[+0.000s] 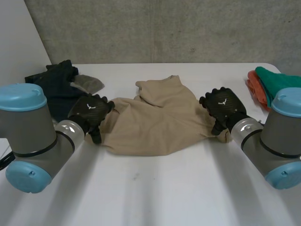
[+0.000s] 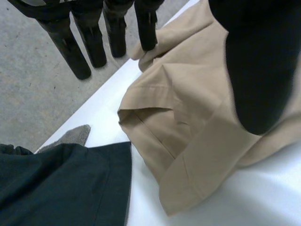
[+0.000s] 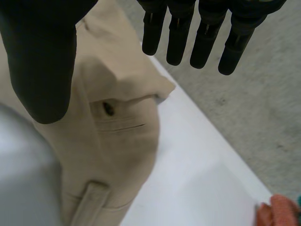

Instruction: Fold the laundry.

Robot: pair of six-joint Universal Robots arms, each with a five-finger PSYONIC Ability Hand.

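Crumpled tan trousers [image 1: 155,120] lie across the middle of the white table [image 1: 155,193]. My left hand [image 1: 90,112] hovers at their left edge, open, its fingers [image 2: 75,52] straight and its thumb [image 2: 261,66] over the tan cloth [image 2: 188,127], holding nothing. At the trousers' right edge my right hand [image 1: 222,107] is open too. In the right wrist view its straight fingers [image 3: 202,37] and thumb [image 3: 44,61] stand apart above the waistband part [image 3: 117,136], which shows a buttonhole and a belt loop.
A dark green garment [image 1: 59,87] with a grey piece [image 1: 88,83] beside it lies at the back left, close to my left hand; its edge [image 2: 66,183] nearly touches the trousers. Orange and teal cloths [image 1: 265,82] are piled at the back right. A concrete wall [image 1: 160,28] stands behind.
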